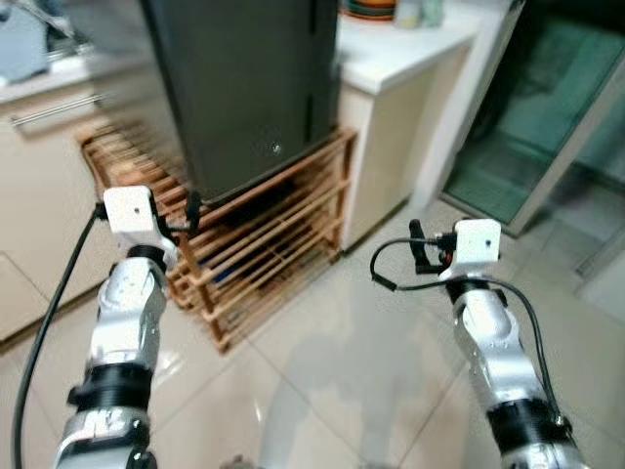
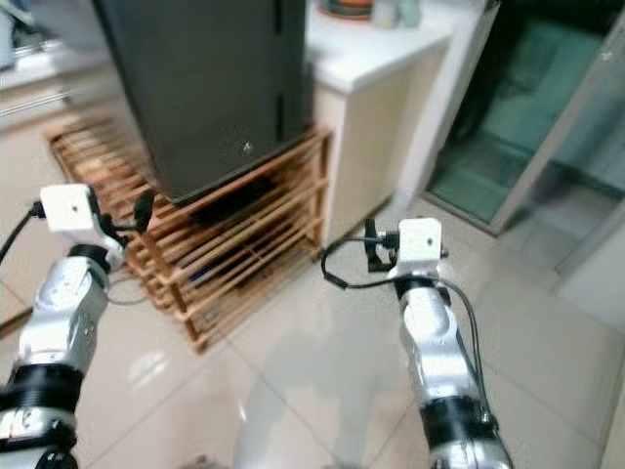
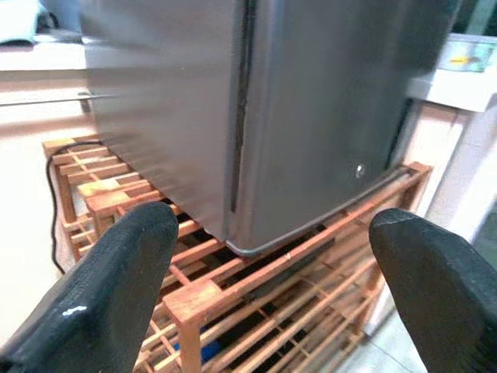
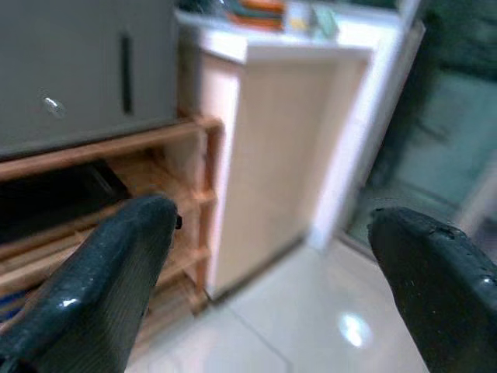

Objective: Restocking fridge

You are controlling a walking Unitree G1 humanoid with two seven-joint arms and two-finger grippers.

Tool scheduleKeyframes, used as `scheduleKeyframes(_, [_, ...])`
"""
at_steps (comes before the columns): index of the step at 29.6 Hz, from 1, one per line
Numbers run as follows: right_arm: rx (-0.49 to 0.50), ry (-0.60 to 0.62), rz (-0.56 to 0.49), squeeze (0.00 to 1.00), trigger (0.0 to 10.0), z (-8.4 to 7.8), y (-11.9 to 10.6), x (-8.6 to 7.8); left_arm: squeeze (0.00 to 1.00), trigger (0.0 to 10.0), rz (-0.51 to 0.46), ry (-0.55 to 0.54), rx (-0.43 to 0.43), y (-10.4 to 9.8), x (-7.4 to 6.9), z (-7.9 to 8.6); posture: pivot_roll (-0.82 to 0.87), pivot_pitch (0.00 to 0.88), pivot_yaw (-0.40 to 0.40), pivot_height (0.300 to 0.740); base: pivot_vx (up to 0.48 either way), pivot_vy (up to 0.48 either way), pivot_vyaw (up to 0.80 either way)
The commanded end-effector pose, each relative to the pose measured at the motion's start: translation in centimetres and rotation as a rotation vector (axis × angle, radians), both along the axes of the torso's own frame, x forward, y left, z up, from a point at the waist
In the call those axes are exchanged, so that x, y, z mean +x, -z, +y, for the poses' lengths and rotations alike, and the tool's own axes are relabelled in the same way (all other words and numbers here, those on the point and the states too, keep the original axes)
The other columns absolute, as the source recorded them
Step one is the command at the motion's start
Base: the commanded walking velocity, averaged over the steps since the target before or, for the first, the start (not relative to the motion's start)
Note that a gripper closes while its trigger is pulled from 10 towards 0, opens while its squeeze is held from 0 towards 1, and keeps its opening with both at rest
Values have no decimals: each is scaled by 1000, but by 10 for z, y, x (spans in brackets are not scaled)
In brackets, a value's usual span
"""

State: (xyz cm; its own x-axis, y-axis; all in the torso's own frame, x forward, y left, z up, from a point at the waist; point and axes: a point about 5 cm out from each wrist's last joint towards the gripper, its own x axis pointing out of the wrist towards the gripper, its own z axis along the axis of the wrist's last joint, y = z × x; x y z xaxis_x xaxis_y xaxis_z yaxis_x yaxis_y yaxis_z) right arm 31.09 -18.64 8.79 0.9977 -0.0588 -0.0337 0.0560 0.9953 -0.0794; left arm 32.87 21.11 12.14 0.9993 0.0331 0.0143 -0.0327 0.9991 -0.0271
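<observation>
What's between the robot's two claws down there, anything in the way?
The wooden rack and some tiled floor between the left gripper and right gripper, seen from the head cameras.

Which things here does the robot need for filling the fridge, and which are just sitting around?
For the job:
fridge, door shut
left hand, open, empty
right hand, open, empty

Just sitting around:
wooden rack under the fridge
white counter
stacked plates on it
glass door

Two silver jointed arms, black collar bands near lower ends. White boxy wrist module atop each. Black cables: one trailing from left module, one looping off right. Long black fingers (image 3: 116, 287) (matte, faintly textured).
</observation>
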Motion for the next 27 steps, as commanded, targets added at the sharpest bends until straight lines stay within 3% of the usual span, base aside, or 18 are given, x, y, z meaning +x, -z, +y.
scheduleKeyframes(1, [19, 10, 0, 0, 10000, 5, -3, 6, 0, 10000, -11, 14, 33, -5, 2, 1, -15, 0, -32, 740, 0, 480, 0])
scheduleKeyframes(2, [28, 17, 17, 1000, 10000, 6, -1, 8, 0, 10000, -18, 36, 44, -8, 3, -2, -7, 0, -20, 740, 0, 480, 0])
scheduleKeyframes(4, [66, 27, 36, 1000, 10000, 5, 2, 8, 0, 10000, -23, 46, 49, -11, 3, -3, -3, 0, -17, 740, 0, 480, -366])
scheduleKeyframes(11, [22, 39, 2, 1000, 10000, 8, 0, 11, 0, 10000, -58, 86, 81, -20, 7, -11, 1, 0, -6, 740, 0, 480, -737])
scheduleKeyframes(12, [16, 47, -10, 369, 10000, 8, -2, 11, 0, 10000, -56, 92, 79, -20, 8, -13, 0, 0, -6, 740, 0, 480, 0])
scheduleKeyframes(13, [4, 48, -25, 0, 10000, 8, -4, 12, 0, 10000, -57, 103, 72, -20, 8, -16, -2, 0, -6, 740, 0, 480, 0])
scheduleKeyframes(20, [0, 7, -96, 0, 10000, 19, -17, 14, 0, 10000, -64, 196, 27, -18, 4, -46, -7, 0, -23, 740, 0, 58, 0])
scheduleKeyframes(27, [4, -36, -106, 0, 10000, 29, -17, 15, 0, 10000, -94, 207, 6, -25, 6, -58, -5, 0, -35, 740, 480, 0, 0])
